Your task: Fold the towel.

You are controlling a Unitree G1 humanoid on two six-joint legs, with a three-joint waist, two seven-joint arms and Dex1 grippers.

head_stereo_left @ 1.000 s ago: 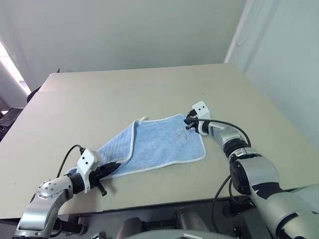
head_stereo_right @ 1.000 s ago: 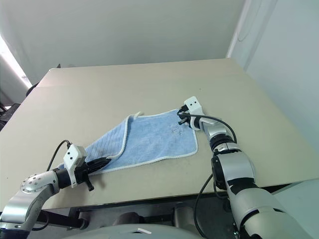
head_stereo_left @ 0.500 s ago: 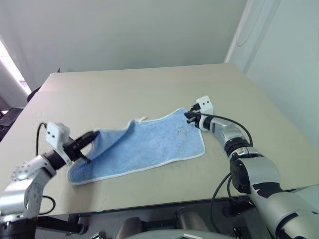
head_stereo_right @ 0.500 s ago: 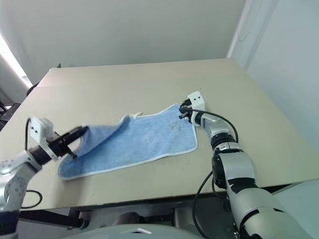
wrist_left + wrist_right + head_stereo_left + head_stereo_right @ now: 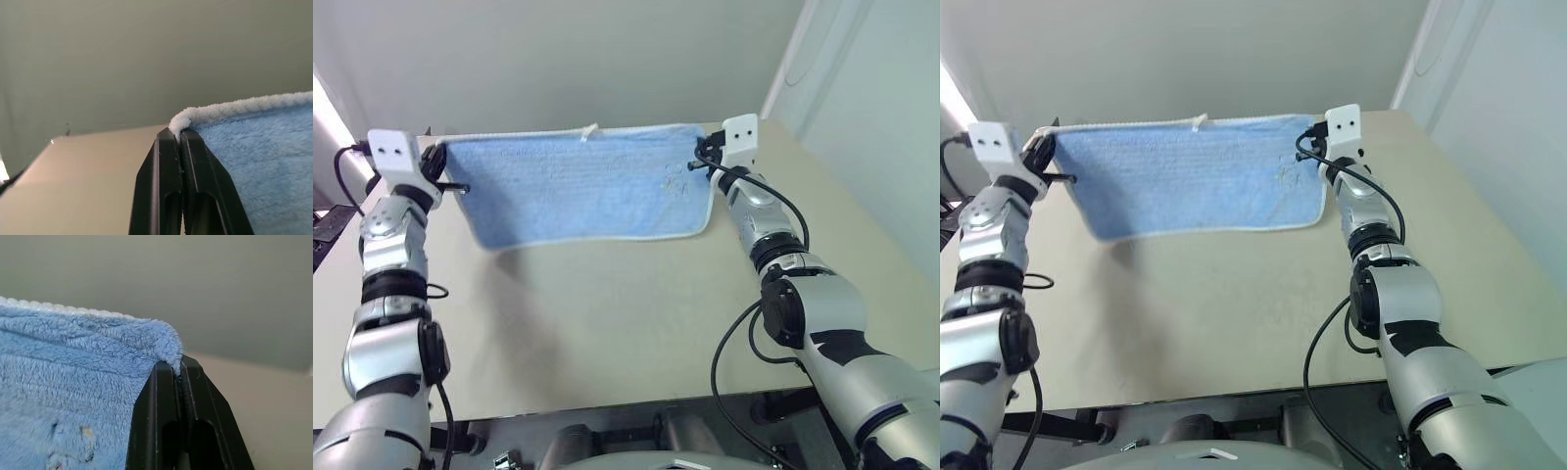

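Note:
The light blue towel [image 5: 582,181] hangs spread out in the air above the beige table [image 5: 607,313], stretched between both grippers. A small white loop [image 5: 590,130] stands up from its top edge. My left gripper [image 5: 438,157] is shut on the towel's top left corner [image 5: 180,122], its black fingers [image 5: 166,196] pinching the white edging. At the other end my right gripper [image 5: 701,157] is shut on the top right corner [image 5: 168,350]. A few dark and yellowish specks [image 5: 73,440] mark the cloth near that corner. The towel's lower edge [image 5: 1205,231] hangs free above the tabletop.
The table's front edge [image 5: 607,406] runs along the bottom of the eye views. A pale wall [image 5: 607,59] stands behind the table, and a white wall panel [image 5: 871,127] rises to the right. Black cables [image 5: 1317,362] hang from my arms.
Both grippers have risen and carried the towel off the table. The left one swung up and outward, pulling the folded-over corner out so the towel now hangs flat.

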